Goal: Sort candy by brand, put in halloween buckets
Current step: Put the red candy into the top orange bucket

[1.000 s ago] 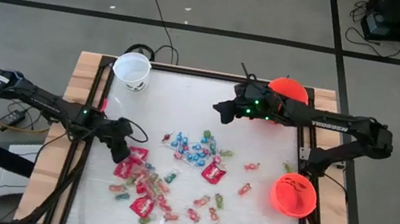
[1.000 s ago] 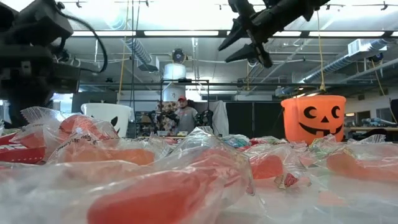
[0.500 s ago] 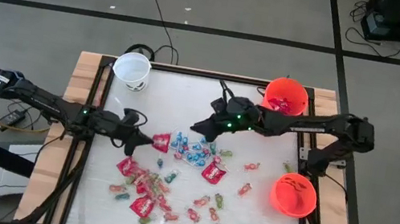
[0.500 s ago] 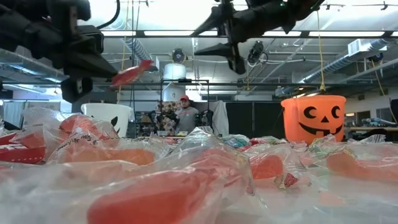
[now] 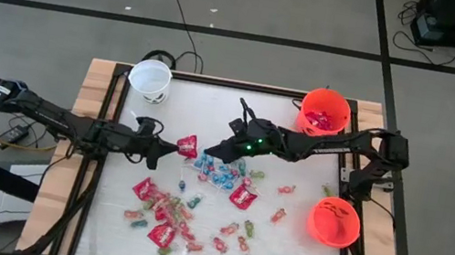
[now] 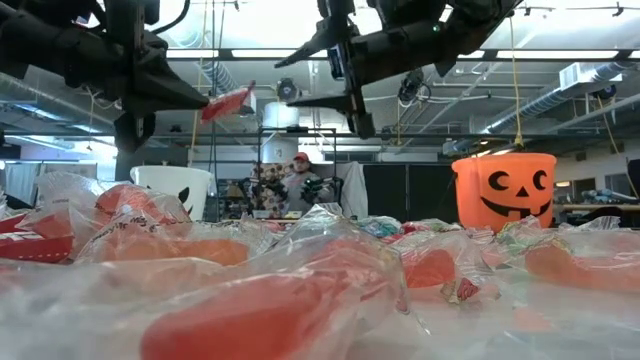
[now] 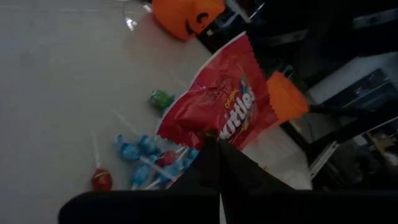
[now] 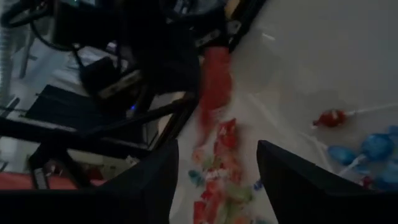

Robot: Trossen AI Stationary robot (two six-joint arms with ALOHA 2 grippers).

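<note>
My left gripper (image 5: 170,148) is shut on a flat red candy packet (image 5: 188,146), held in the air over the table's middle; the same packet (image 7: 217,106) fills the left wrist view. My right gripper (image 5: 208,150) is open, just right of the packet, and faces it without touching; the right wrist view shows the packet (image 8: 214,87) ahead of its spread fingers. The rest of the candy (image 5: 171,215) lies loose on the table, with blue lollipops (image 5: 220,171) under the grippers. A white bucket (image 5: 150,79) stands at the far left, and orange buckets at the far right (image 5: 324,112) and near right (image 5: 334,221). My left gripper pinches the red packet between its two fingers at one edge (image 7: 209,134). The fingers (image 6: 190,98) lie about level and point toward the table's right. The packet is lifted clear of the table and sticks out past the fingertips, tilted upward (image 6: 228,102).
The orange bucket with the face (image 6: 505,190) stands behind the candy in the low view. The far right bucket holds red packets. Wooden rails (image 5: 94,96) border the table. A person (image 6: 295,185) sits far off in the room.
My left gripper rose from the candy pile near the left edge with the red packet and carried it right and toward the far edge, lifting it clear. My right gripper swung from the far right orange bucket leftward and lower, stopping open beside the packet.
</note>
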